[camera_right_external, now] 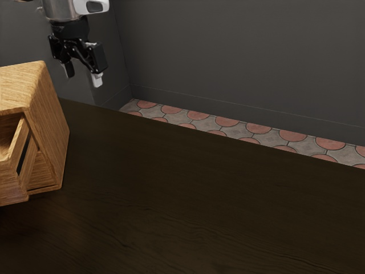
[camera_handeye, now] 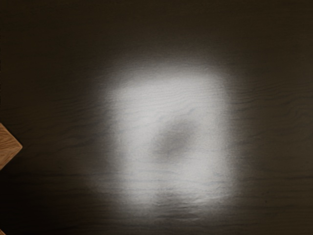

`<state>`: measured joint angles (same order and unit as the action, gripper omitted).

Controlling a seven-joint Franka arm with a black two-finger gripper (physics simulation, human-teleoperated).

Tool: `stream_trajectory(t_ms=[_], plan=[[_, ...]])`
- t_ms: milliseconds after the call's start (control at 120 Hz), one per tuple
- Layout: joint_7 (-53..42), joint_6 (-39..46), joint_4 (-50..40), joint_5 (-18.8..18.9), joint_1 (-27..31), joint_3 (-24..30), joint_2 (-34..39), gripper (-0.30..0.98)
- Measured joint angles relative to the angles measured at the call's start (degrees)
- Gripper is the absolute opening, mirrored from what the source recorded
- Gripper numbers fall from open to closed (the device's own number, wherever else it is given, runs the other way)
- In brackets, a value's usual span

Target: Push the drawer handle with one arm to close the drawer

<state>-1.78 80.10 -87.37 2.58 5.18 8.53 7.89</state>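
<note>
Your black 2-finger hand (camera_right_external: pixel 83 75), spread and empty, hangs apart from brown wooden drawer (camera_right_external: pixel 12 184), pulled out of matching cabinet (camera_right_external: pixel 48 123) on dark table (camera_right_external: pixel 199 200). Likely approach step; next, reach drawer's front, push inward.

Indoor room, home-like, exact type unclear. Past the far edge of my desk (camera_right_external: pixel 199 211), dark wood with visible grain: patterned floor (camera_right_external: pixel 259 128), reddish rounds set among grey shapes. Plain dark grey walls (camera_right_external: pixel 239 51) meet in a corner, baseboard (camera_right_external: pixel 239 112) along the bottom. Small wooden drawer unit (camera_right_external: pixel 48 125) on the desk also reads household.
</note>
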Motion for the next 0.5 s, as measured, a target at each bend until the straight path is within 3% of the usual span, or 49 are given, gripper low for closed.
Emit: stream_trajectory(t_ms=[308, 500], plan=[[-1.8, 2.8, -2.1, 0.5, 0.8, -0.1, 2.3, 0.67], [-0.8, 3.3, -21.7, 1.2, 0.9, -3.6, 20.3, 0.34]])
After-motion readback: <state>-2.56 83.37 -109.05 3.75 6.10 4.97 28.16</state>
